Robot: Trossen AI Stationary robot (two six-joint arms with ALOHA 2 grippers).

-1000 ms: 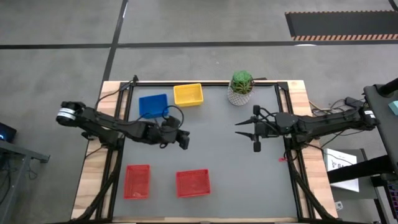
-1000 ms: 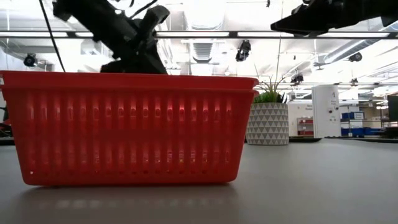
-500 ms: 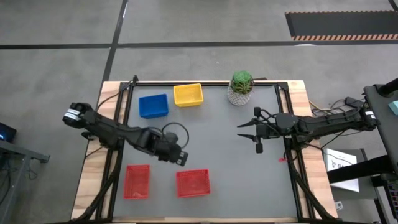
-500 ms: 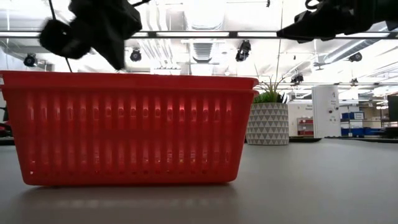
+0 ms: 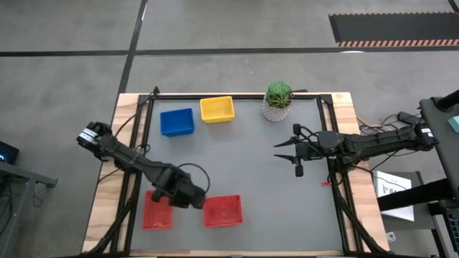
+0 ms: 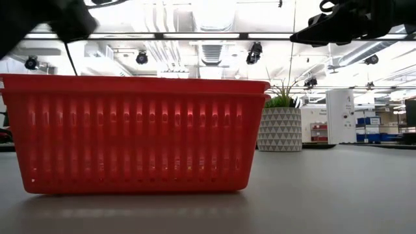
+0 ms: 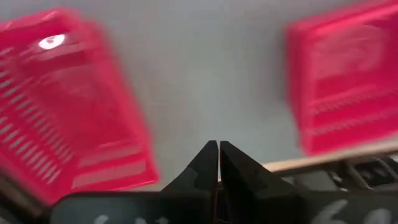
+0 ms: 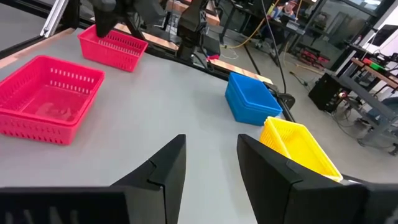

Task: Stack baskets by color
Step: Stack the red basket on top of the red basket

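Operator: Stacks so far: blue mesh basket pile (image 5: 177,122) and yellow mesh basket pile (image 5: 216,109) at tabletop's far edge; two red mesh baskets (image 5: 222,211) apart.

Spotter: Claws?

Operator: My left claw (image 5: 192,198) pinched empty between reds; right claw (image 5: 285,150) part-open, idle.

Wide bare mat mid-table; baskets (image 5: 222,210) and plant (image 5: 277,101) line the edges
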